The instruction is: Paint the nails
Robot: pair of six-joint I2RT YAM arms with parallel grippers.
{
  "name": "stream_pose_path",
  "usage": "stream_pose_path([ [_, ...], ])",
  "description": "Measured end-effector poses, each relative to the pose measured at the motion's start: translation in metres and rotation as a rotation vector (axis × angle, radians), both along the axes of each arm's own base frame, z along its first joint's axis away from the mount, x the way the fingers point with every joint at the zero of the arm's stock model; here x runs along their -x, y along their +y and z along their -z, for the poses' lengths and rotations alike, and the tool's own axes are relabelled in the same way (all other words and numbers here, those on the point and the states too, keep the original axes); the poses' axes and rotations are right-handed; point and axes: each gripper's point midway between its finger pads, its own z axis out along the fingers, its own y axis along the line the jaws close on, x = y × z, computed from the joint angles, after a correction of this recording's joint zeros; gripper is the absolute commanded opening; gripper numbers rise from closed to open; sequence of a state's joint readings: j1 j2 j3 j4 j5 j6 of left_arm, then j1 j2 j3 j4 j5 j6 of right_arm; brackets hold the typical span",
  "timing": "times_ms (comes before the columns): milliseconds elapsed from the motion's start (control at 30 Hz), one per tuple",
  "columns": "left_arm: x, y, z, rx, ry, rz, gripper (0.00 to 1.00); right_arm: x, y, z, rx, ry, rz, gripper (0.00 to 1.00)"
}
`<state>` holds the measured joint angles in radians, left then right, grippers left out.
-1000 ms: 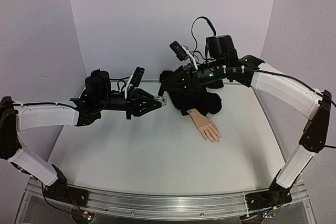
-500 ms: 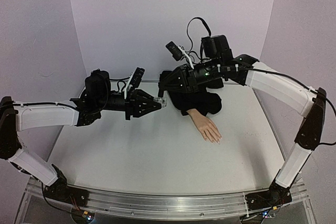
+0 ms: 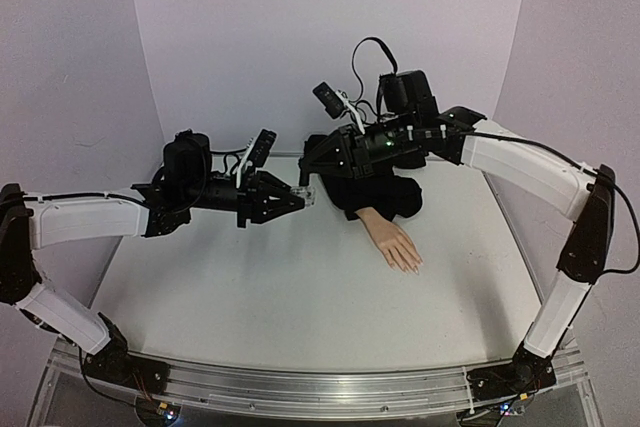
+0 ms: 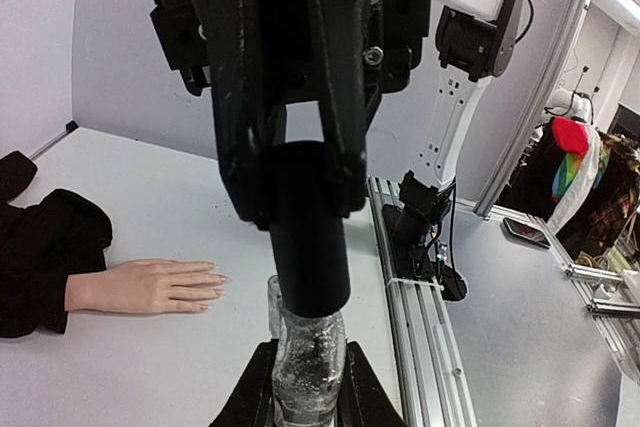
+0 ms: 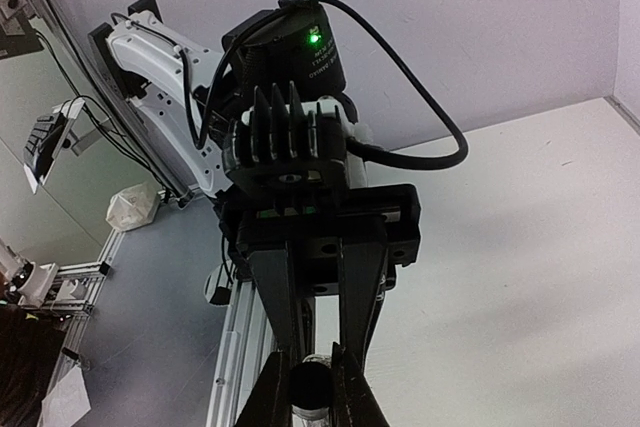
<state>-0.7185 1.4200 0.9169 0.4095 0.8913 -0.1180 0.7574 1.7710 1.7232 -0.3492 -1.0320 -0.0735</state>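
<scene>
Shifted leftward, right tool (image 5: 308, 383) pinches dark cap (image 4: 310, 267); left tool (image 4: 308, 393) pinches clear bottle (image 4: 308, 347).

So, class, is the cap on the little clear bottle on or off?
On, it seems: in the left wrist view the dark cap sits over the clear bottle with no gap, right fingers clamping it.

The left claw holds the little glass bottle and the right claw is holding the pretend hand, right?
Not quite. The left gripper does hold the clear bottle, but the right gripper grips the bottle's dark cap, not the mannequin hand, which lies untouched nearby. The left wrist view shows it.
</scene>
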Motion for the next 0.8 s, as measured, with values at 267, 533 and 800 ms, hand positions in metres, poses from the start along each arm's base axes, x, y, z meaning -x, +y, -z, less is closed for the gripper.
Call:
stream_pose_path([
  [267,-0.017,0.006,0.004,-0.008,0.102,-0.081,0.00,-0.018,0.005,0.007,-0.038,-0.065,0.084,0.00],
  [533,-0.032,0.008,0.005,-0.009,0.075,-0.160,0.00,-0.031,0.010,0.008,-0.047,-0.051,0.155,0.00],
  [800,-0.039,0.013,0.021,-0.081,0.014,-0.191,0.00,-0.038,0.016,0.025,-0.024,-0.004,0.154,0.00],
])
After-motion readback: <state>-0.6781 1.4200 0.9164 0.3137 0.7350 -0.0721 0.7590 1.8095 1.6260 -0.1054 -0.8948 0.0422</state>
